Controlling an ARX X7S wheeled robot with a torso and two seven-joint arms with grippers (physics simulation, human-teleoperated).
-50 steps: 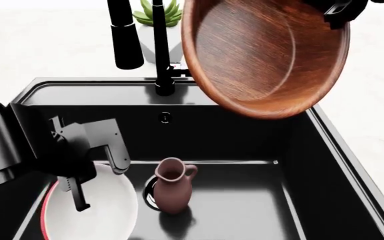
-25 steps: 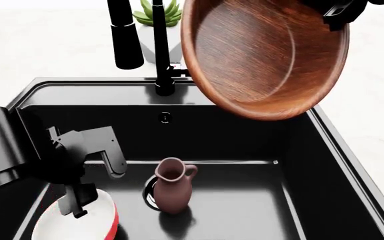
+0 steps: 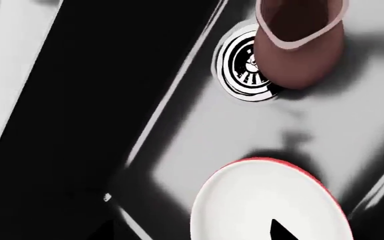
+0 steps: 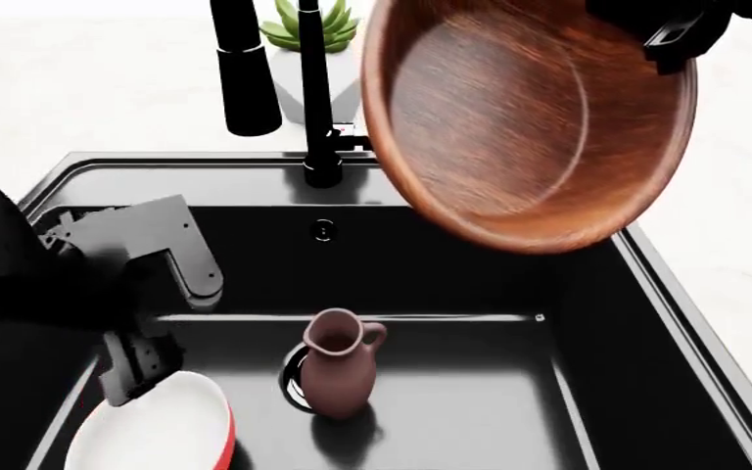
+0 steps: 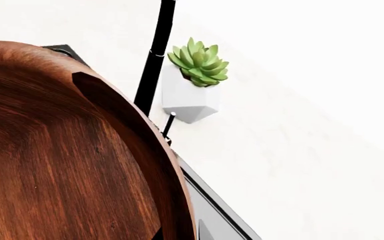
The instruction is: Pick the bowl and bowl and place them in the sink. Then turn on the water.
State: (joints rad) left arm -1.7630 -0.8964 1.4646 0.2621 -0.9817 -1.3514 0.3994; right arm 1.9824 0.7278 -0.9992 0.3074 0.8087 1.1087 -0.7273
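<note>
The red bowl (image 4: 154, 426) sits on the floor of the black sink (image 4: 689, 323), down in the near left corner. It is white inside with a thin red edge. The left gripper (image 4: 154, 323) hangs just above it with its fingers spread apart, and it holds nothing. One finger tip looks close to the bowl's rim, but I cannot tell if it touches.

A small mauve pitcher (image 4: 340, 364) stands upright in the middle of the sink, right beside the round shiny drain (image 3: 244, 67). It is near the red bowl but not touching it.

The wooden bowl (image 4: 527, 122) is up in the air over the back right part of the sink. It is tipped so its brown inside faces us. The right gripper (image 4: 670, 29) pinches its top rim, clamped tight on it.

The tall black tap (image 4: 310, 88) stands at the back edge of the sink. Behind it, a little green plant (image 5: 199, 62) sits in a white pot (image 5: 188, 97) on the pale counter (image 4: 75, 98).
</note>
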